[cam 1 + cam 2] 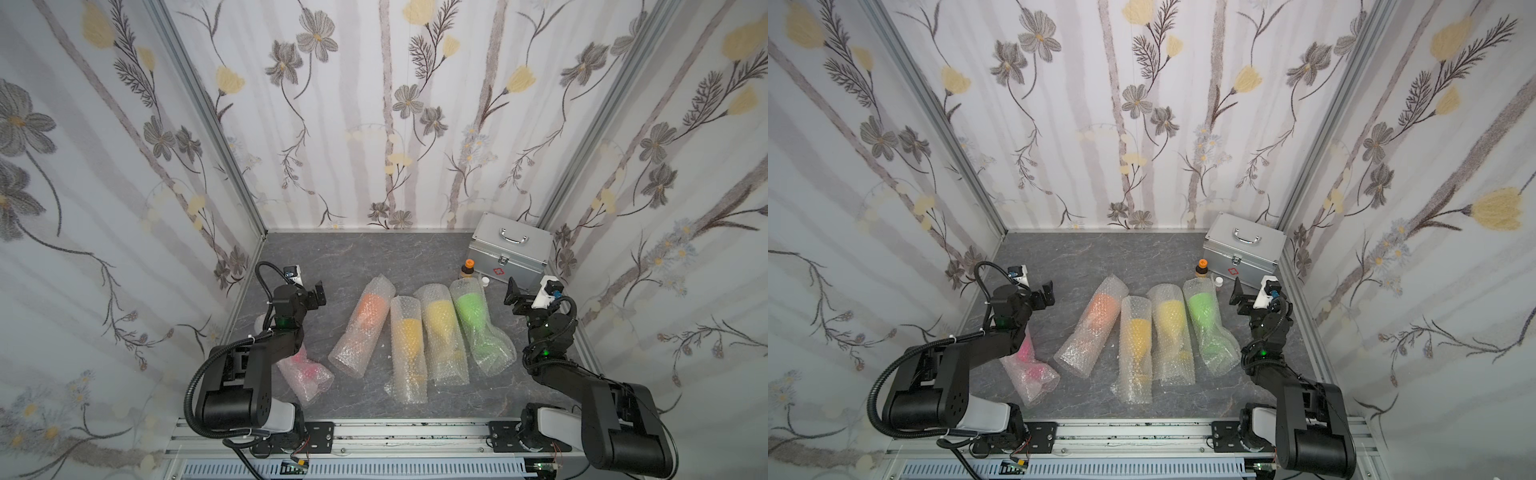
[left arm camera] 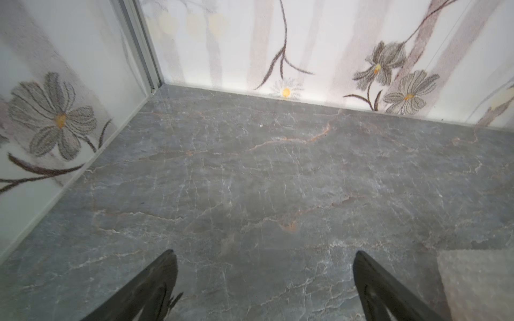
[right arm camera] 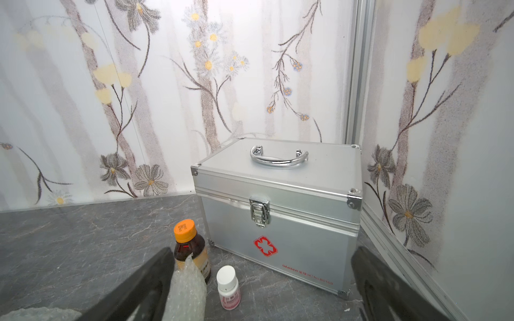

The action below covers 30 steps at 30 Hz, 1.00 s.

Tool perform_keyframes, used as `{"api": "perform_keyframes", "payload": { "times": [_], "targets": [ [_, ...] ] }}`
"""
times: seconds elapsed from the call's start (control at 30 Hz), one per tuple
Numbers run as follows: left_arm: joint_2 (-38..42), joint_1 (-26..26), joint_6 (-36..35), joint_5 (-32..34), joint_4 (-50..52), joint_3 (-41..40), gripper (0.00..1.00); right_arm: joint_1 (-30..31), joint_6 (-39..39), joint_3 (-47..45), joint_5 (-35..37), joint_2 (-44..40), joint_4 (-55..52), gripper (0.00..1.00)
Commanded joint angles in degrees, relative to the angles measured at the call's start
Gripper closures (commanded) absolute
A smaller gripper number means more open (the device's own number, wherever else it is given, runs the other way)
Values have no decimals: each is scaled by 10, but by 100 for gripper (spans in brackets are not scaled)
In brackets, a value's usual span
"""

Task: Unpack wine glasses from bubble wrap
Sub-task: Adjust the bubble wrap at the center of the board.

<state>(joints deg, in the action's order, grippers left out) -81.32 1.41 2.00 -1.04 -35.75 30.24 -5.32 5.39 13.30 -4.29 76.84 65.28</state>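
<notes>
Several wine glasses lie on the grey floor, each rolled in clear bubble wrap: pink, orange, amber-yellow, yellow and lime green. My left arm covers part of the pink roll. The left gripper hovers open above bare floor, left of the orange roll, nothing between its fingers. The right gripper is open too, just right of the green roll's far end, holding nothing. In both top views all rolls look closed.
A silver metal case stands in the back right corner. In front of it are a brown bottle with an orange cap and a small white bottle. Flowered walls enclose three sides; a rail runs along the front.
</notes>
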Motion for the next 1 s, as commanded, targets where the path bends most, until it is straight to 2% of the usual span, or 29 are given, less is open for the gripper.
{"api": "perform_keyframes", "payload": {
  "times": [0.0,0.2,0.33,0.43,0.53,0.63,0.77,0.97],
  "targets": [
    [29,-11,27,29,194,66,0,0,20,42,14,-37,-127,0],
    [58,-71,95,52,342,162,0,7,113,159,-46,-61,-358,3],
    [49,-141,159,59,380,213,0,43,162,205,-68,-61,-487,8],
    [27,-194,205,70,395,248,0,81,195,202,-59,-70,-540,8],
    [-3,-237,253,52,406,281,0,115,223,193,-58,-72,-596,11],
    [-31,-292,270,64,417,310,0,137,244,184,-42,-78,-653,13],
    [-65,-346,299,52,404,333,0,142,262,162,-21,-105,-697,20],
    [-131,-399,333,11,414,387,0,142,263,139,-19,-129,-737,29]
  ]
}}
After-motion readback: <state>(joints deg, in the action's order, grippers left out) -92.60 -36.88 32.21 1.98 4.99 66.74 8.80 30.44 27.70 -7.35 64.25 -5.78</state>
